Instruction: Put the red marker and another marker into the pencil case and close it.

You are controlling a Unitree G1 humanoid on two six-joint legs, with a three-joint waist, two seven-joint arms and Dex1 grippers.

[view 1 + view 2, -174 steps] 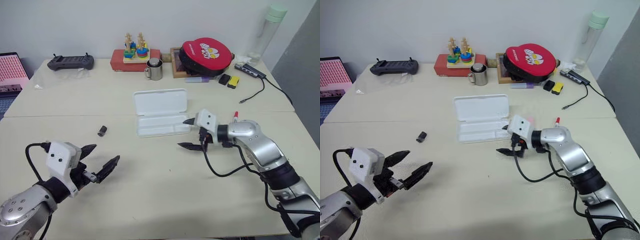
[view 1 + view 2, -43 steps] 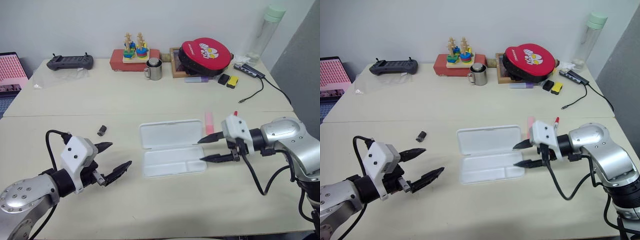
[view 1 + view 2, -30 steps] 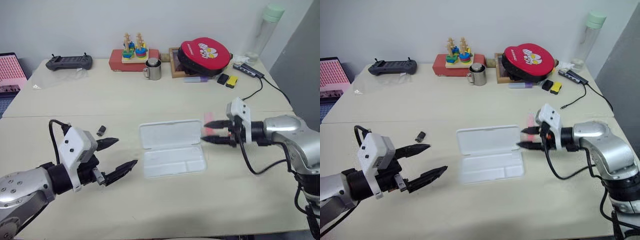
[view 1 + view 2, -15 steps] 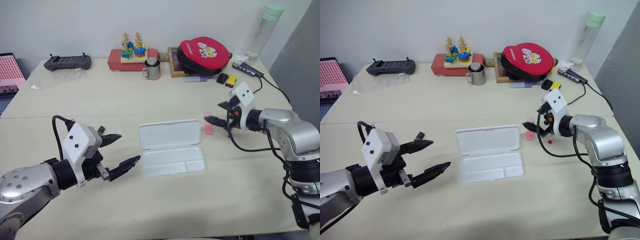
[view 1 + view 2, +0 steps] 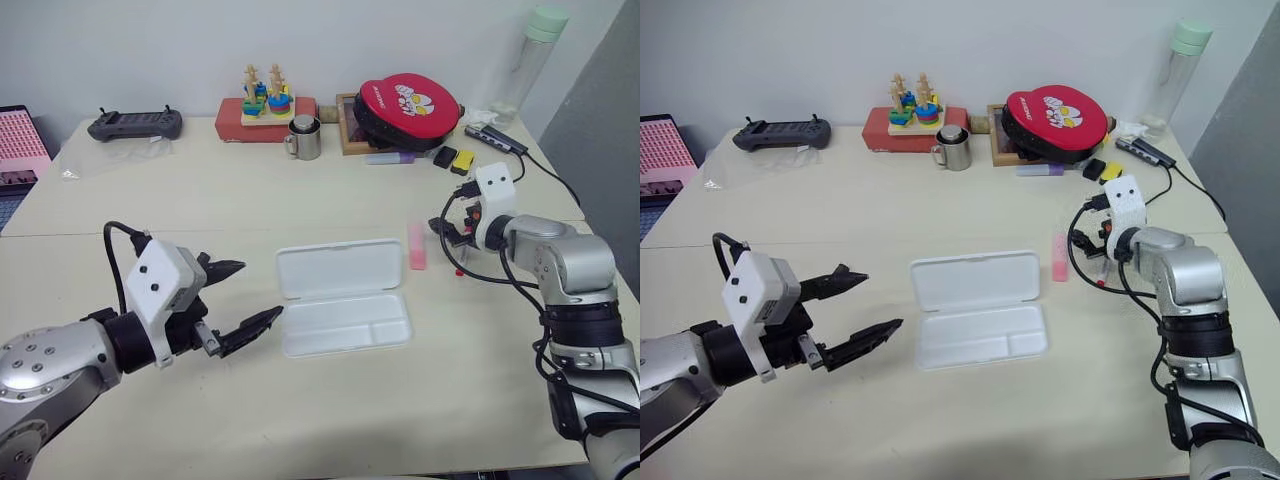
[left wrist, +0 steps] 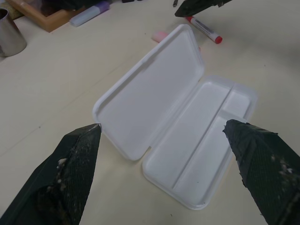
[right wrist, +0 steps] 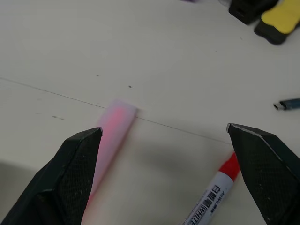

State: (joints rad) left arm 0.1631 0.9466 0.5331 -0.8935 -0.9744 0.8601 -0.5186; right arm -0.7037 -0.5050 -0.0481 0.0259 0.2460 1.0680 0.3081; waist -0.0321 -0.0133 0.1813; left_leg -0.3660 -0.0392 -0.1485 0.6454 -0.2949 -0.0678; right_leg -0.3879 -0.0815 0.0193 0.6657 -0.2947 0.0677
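While the red marker [image 7: 216,194] shows black print on its white barrel in the right wrist view, Chinese characters and "(WHITE" are all that reads; the rest is cut off at the edge. Red round pouch [image 5: 411,107] at the back has a cartoon print, text too small to read.

Pencil case [image 5: 343,297] lies open mid-table, lid flat, divided tray bare. Pink highlighter [image 5: 416,246] lies just right of the lid. Red marker just beyond that, partly hidden behind the right gripper [image 5: 447,225] and its cable.

Right gripper: fingers spread wide, holding nothing, highlighter and marker between them in the wrist view. Left gripper [image 5: 238,300]: also spread, holding nothing, left of the case and apart from it.

Surface: cream table [image 5: 300,205] with a seam across it. White wall behind. Back edge: game controller [image 5: 135,124], wooden stacking toy [image 5: 262,98], steel mug [image 5: 306,139], purple marker [image 5: 390,158], clear bottle [image 5: 530,62] with green cap.
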